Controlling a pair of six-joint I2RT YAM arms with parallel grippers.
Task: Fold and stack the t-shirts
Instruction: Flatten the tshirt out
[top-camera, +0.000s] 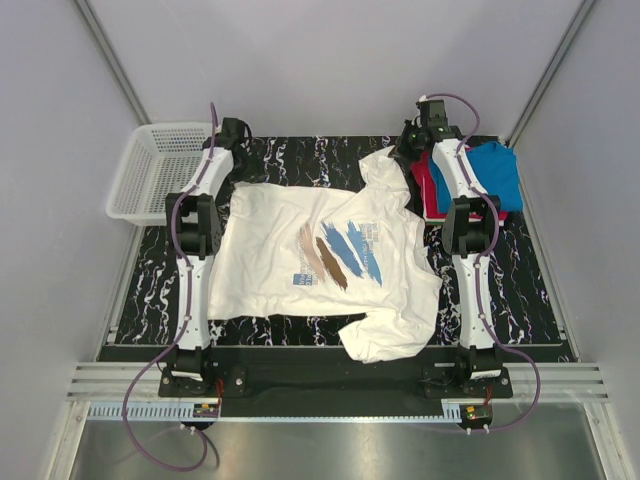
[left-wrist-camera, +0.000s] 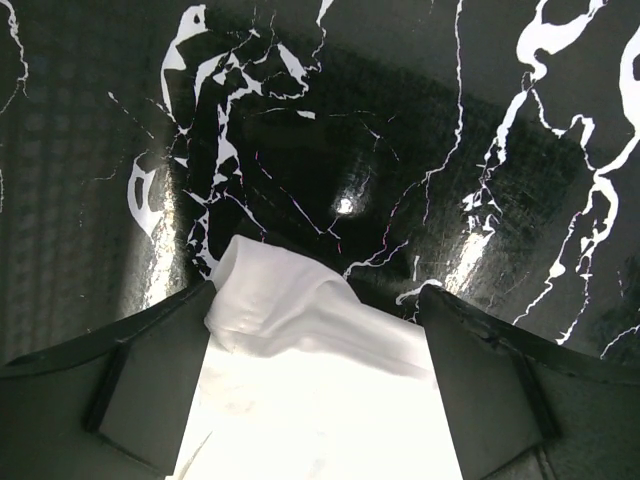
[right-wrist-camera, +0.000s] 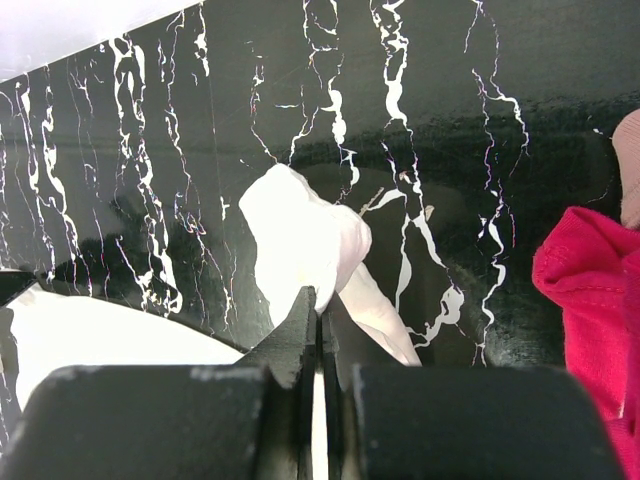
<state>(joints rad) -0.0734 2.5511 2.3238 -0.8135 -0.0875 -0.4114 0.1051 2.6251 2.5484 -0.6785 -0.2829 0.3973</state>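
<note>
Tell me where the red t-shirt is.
In the top view, the red t-shirt lies far right on the table, under the blue t-shirt, beside the white t-shirt.

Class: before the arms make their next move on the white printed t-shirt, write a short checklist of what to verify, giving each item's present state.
1. Right gripper shut on the large white brush-stroke-print cloth t-shirt: ok.
2. Left gripper gripping the shirt: not ok; its jaws stand open, with cloth lying between them.
3. Shirt spread print-up on the black marbled table: ok.
4. Red cloth t-shirt apart from the held cloth: ok; bare table shows between them.
5. White plastic mesh basket apart from the shirt: ok.
</note>
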